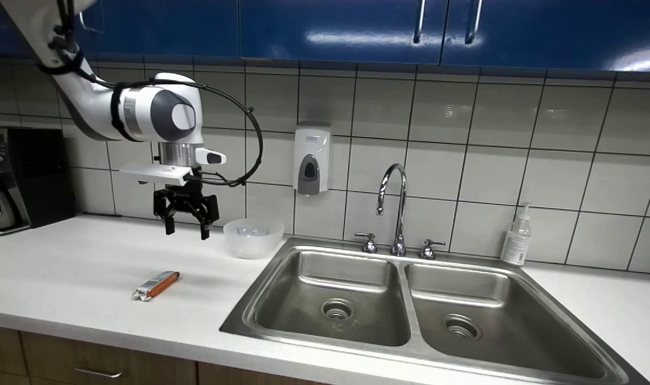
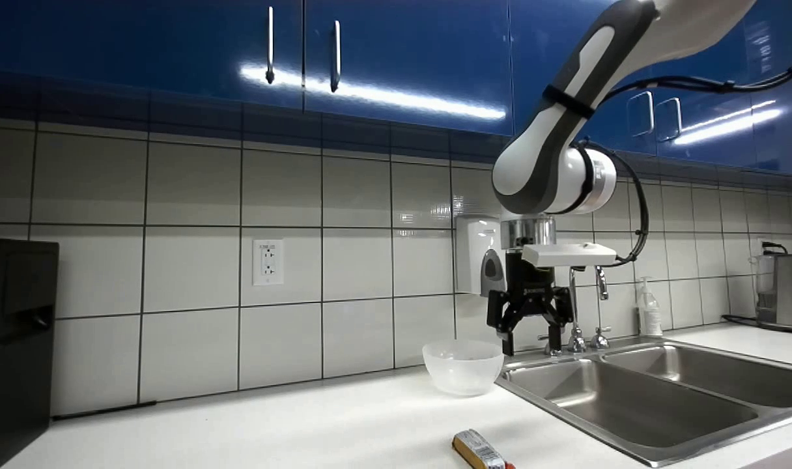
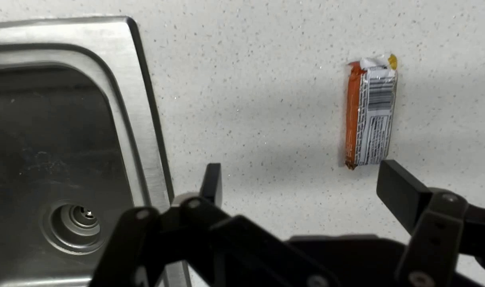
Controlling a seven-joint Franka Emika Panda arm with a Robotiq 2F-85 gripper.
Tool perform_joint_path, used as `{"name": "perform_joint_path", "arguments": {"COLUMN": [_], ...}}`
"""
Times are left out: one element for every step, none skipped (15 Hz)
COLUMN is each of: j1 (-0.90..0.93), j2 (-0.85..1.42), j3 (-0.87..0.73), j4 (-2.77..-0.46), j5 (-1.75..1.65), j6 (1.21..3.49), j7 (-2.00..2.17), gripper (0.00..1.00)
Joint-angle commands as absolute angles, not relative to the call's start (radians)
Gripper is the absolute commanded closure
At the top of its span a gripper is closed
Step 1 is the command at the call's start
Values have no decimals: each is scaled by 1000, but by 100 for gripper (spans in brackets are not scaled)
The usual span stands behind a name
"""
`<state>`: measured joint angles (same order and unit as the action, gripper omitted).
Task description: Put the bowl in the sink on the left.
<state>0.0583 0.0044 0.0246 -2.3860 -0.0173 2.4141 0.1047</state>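
A translucent white bowl stands upright on the counter beside the double sink, near the tiled wall. It also shows in an exterior view, close to the sink's corner. I cannot make it out in the wrist view. The left basin of the steel sink holds nothing; it also shows in an exterior view and the wrist view. My gripper is open and empty, pointing down above the counter, higher than the bowl and apart from it. Its spread fingers show in an exterior view and the wrist view.
A wrapped snack bar lies on the counter, also in view at the wrist. A faucet rises behind the sink. A soap dispenser hangs on the wall. A coffee maker and a pump bottle stand on the counter.
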Motion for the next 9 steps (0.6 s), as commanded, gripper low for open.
{"name": "perform_joint_path", "arguments": {"j1": [43,44,45,45,45,45,44,44,42], "j2": [159,196,233,266,301,331,365,393,428], "j3": [17,10,4,-2,-10,-16,-24,-32,-38], "j4": [-2203,-2158,-2108,-2061,-2009,-1966,-1913,-1867,-1813], "j5": [-44,-43,-39,-35,-34,-32,-30,-30,-28], "j6": [2379,2374,2364,2354,2342,2330,2313,2297,2280], "j7": [149,152,148,149,152,154,158,165,165], "gripper": [0,0,0,0,0,0,0,0,0]}}
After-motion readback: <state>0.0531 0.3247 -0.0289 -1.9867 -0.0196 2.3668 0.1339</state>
